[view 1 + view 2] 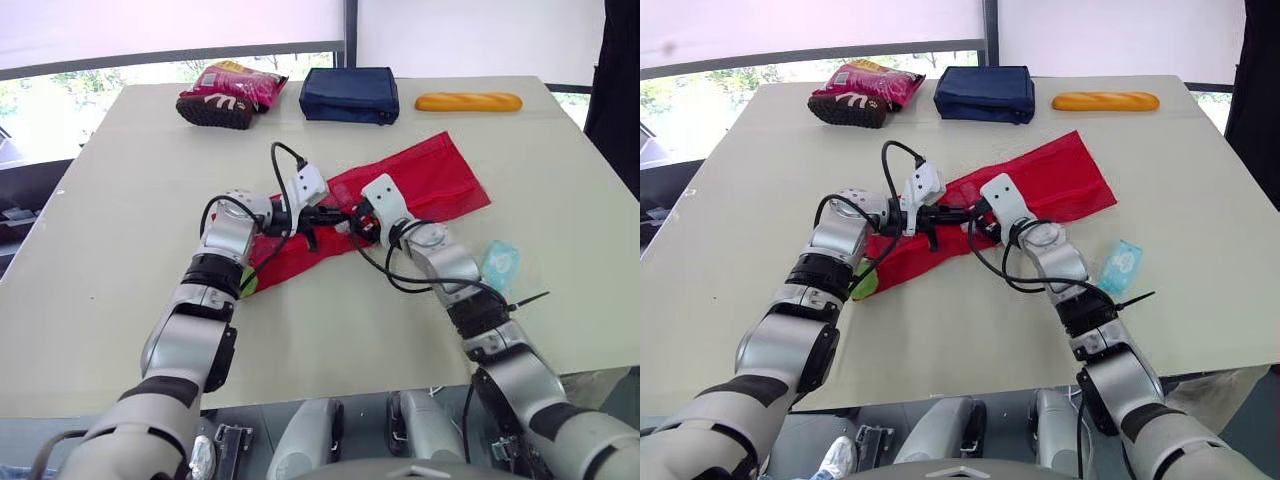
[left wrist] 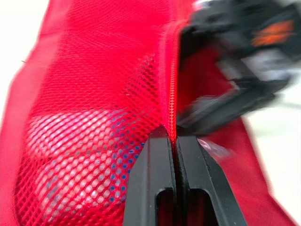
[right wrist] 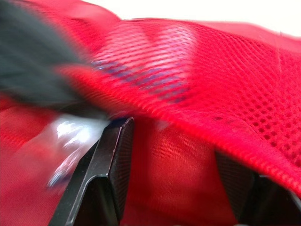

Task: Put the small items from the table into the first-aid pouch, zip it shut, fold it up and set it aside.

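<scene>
- A pale table [image 1: 120, 250] carries everything.
- A pink snack packet [image 1: 240, 82] lies near the table's far edge, toward the far left corner.
- A dark brown shoe-like item [image 1: 215, 110] sits just in front of the packet, touching it.
- A navy blue zipped case [image 1: 350, 95] lies at the middle of the far edge.
- A yellow baguette-shaped item [image 1: 468, 101] lies toward the far right corner, apart from the case.

1. The left gripper [image 1: 335, 213] and right gripper [image 1: 357, 224] meet over the flat red mesh pouch [image 1: 430, 180], blocking its middle.
2. A small teal packet [image 1: 499, 262] lies just beside the right forearm.
3. The beige table [image 1: 120, 200] is open on both outer sides.
4. A navy fabric case [image 1: 350, 95] sits at the far edge.
</scene>
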`<state>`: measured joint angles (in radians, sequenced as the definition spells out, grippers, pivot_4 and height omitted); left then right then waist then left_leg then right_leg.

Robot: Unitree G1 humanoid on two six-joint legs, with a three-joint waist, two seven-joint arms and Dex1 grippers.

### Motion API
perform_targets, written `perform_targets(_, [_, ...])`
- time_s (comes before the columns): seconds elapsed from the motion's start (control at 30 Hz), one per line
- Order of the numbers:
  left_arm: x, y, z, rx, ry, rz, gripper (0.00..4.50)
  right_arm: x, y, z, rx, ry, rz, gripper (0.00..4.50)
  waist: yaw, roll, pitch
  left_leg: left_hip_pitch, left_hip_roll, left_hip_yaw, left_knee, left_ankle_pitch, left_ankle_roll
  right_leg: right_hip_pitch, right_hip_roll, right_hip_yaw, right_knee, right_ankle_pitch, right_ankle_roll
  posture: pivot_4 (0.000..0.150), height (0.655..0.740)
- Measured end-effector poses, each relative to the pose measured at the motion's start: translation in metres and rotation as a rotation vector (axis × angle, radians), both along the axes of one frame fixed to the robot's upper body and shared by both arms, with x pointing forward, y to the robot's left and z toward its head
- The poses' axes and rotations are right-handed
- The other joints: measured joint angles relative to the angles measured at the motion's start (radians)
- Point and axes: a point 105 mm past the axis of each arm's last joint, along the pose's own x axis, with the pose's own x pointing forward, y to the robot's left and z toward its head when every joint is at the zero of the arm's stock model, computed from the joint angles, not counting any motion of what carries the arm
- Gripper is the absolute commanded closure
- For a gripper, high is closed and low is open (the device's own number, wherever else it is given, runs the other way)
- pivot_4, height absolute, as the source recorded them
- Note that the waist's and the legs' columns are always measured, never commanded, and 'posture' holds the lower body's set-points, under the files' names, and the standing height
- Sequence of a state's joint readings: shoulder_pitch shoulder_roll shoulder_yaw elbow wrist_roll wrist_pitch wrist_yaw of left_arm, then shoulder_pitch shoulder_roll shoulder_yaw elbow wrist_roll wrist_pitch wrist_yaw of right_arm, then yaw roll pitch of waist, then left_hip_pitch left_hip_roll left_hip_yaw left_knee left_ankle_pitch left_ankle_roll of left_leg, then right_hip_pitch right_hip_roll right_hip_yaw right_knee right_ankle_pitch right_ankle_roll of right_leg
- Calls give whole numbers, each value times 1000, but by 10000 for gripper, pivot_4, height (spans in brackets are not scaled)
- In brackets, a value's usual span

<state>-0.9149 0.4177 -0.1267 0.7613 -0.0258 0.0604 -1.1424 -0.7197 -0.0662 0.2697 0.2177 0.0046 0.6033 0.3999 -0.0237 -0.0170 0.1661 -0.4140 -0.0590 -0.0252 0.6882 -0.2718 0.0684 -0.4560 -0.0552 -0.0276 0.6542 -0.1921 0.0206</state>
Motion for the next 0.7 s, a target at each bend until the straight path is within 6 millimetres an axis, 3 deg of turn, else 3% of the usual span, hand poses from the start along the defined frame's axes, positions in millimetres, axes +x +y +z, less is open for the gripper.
perform_targets(0.43, [4,-6,-1,-14,-4,12,45000,-50,-26,27,45,-18,104,18222,11,0,0,0,0,0,0,0,0,0,-1,0,0,0,0,1500,7395])
perform_targets(0.53, [4,-6,0,-14,-5,9,45000,-73,-55,39,89,-85,137,18222,18,0,0,-1,-1,0,0,0,0,1,0,-1,-1,0,0,1500,7395])
perform_targets(0.7, [3,-2,-1,-7,-7,14,45000,-121,-123,49,130,-142,115,18222,22,0,0,1,0,0,1,0,1,3,-1,-1,-1,0,0,1500,7395])
